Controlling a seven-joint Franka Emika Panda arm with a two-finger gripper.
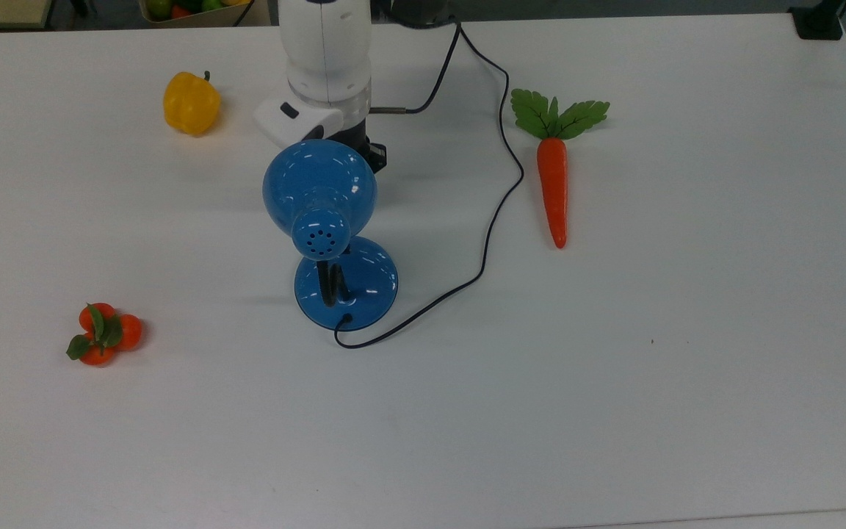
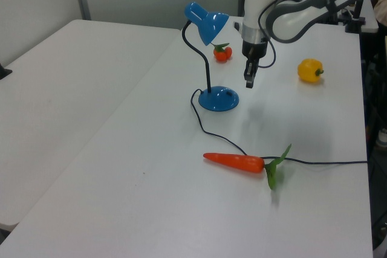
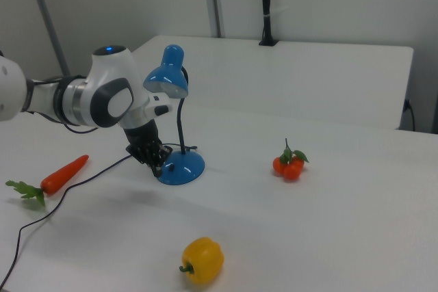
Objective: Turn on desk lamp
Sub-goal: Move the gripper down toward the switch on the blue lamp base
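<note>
Approach step: the desk lamp point(image 2: 210, 58) stood mid-table point(image 1: 614, 404); the gripper point(image 2: 248, 80), fingers seemingly pressed together, hung at the base's point(image 2: 219, 98) two o'clock in the left view. Next, descend onto the switch.

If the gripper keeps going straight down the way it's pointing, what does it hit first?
Probably the bare table. In the left view the gripper points down just beside the desk lamp, off the round base's edge; depth is unclear, so it might clip the base rim.
</note>
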